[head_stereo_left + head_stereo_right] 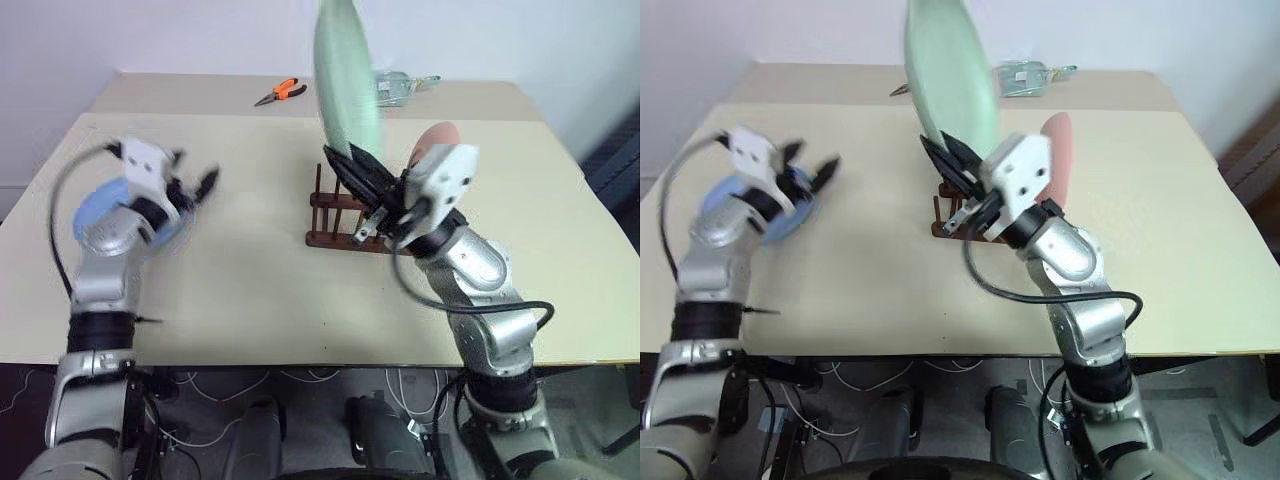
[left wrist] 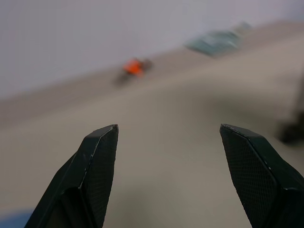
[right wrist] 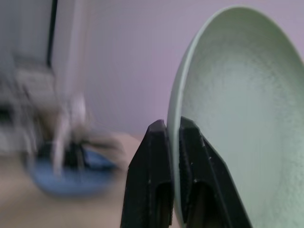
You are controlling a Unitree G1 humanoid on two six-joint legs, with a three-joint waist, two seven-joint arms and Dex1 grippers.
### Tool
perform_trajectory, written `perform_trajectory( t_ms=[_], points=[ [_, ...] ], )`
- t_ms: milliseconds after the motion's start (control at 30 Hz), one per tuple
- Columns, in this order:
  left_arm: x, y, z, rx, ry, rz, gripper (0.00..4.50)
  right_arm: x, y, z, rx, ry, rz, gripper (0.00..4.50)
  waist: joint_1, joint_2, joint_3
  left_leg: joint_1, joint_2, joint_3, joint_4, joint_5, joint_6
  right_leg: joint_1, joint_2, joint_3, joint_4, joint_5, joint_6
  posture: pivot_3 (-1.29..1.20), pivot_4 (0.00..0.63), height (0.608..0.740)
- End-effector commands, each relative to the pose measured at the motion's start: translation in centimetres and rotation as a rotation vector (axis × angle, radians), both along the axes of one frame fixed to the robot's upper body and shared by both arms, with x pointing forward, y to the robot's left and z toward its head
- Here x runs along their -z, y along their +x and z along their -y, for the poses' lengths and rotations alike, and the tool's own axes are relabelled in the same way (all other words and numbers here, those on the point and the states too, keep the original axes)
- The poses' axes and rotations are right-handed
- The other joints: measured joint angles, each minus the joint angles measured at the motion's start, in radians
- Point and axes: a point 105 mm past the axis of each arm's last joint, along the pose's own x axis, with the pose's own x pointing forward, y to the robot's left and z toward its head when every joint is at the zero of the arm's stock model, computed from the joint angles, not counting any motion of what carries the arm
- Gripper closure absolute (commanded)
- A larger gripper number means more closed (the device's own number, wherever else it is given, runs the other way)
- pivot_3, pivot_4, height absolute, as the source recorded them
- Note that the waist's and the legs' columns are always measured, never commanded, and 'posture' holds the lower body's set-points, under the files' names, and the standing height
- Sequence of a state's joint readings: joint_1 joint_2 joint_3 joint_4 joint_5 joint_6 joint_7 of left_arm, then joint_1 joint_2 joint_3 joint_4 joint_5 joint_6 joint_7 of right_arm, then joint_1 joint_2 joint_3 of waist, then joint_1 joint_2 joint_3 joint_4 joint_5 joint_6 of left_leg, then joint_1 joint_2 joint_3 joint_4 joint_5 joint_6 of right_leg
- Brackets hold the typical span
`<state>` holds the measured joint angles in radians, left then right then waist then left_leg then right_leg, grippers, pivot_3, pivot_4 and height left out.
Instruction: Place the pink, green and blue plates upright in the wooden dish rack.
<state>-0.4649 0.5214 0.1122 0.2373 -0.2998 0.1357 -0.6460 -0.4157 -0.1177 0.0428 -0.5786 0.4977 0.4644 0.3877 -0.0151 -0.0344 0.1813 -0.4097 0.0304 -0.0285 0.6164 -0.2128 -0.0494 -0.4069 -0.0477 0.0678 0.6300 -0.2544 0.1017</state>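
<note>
My right gripper (image 3: 172,125) is shut on the rim of the pale green plate (image 1: 345,75), holding it upright and tilted above the dark wooden dish rack (image 1: 335,215). The pink plate (image 1: 432,140) stands on edge at the rack's right end, its lower part hidden behind my right hand. The blue plate (image 1: 95,210) lies flat on the table at the left. My left gripper (image 1: 198,178) hovers over the blue plate's right side, open with nothing between its fingers (image 2: 97,156).
Orange-handled pliers (image 1: 280,92) and a clear plastic bag (image 1: 400,85) lie at the back of the beige table (image 1: 250,290). A second table surface adjoins at the rear. Cables hang below the front edge.
</note>
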Motion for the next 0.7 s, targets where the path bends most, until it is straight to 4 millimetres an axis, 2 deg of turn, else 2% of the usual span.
perform_trajectory(
  t_ms=[33, 133, 300, 500, 700],
  points=[
    [-0.7, -2.0, 3.0, 0.198, -0.013, 0.023, 1.02, -1.1, -0.8, 0.6, -0.060, 0.130, -0.082, 4.50, -0.002, 0.000, 0.000, 0.000, 0.001, 0.000, 0.000, 0.000, 0.000, 0.000, 0.000, 0.000, 0.000, 0.000, -0.001, 0.00, 0.150, 0.732],
    [0.7, -3.9, 4.7, 0.319, -0.020, -0.063, 1.02, -1.1, -0.5, 1.0, -0.061, 0.169, -0.129, 4.50, -0.004, 0.001, 0.000, 0.000, 0.001, 0.000, 0.000, 0.000, 0.000, -0.001, 0.001, 0.000, 0.000, 0.000, -0.002, 0.00, 0.150, 0.732],
    [1.0, -5.2, 5.9, 0.390, -0.045, -0.117, 1.02, -0.9, 0.8, 2.4, -0.046, 0.241, -0.211, 4.50, -0.006, 0.001, 0.000, 0.000, 0.001, 0.001, -0.001, 0.000, 0.000, -0.002, 0.001, 0.000, 0.000, 0.000, -0.002, 0.00, 0.150, 0.732],
    [1.3, -5.6, 5.9, 0.395, -0.086, -0.160, 1.02, -0.5, 2.0, 3.5, -0.033, 0.304, -0.281, 4.50, -0.006, 0.001, 0.001, 0.000, 0.001, 0.001, -0.001, 0.000, 0.000, -0.002, 0.002, 0.000, 0.000, 0.000, -0.002, 0.00, 0.150, 0.732],
    [1.5, -5.8, 5.4, 0.376, -0.078, -0.167, 1.02, 1.2, 3.4, 4.1, -0.033, 0.309, -0.381, 4.50, -0.006, 0.001, 0.001, 0.000, 0.001, 0.001, -0.001, 0.000, 0.000, -0.002, 0.002, 0.001, 0.000, 0.000, -0.002, 0.00, 0.150, 0.732]
  ],
)
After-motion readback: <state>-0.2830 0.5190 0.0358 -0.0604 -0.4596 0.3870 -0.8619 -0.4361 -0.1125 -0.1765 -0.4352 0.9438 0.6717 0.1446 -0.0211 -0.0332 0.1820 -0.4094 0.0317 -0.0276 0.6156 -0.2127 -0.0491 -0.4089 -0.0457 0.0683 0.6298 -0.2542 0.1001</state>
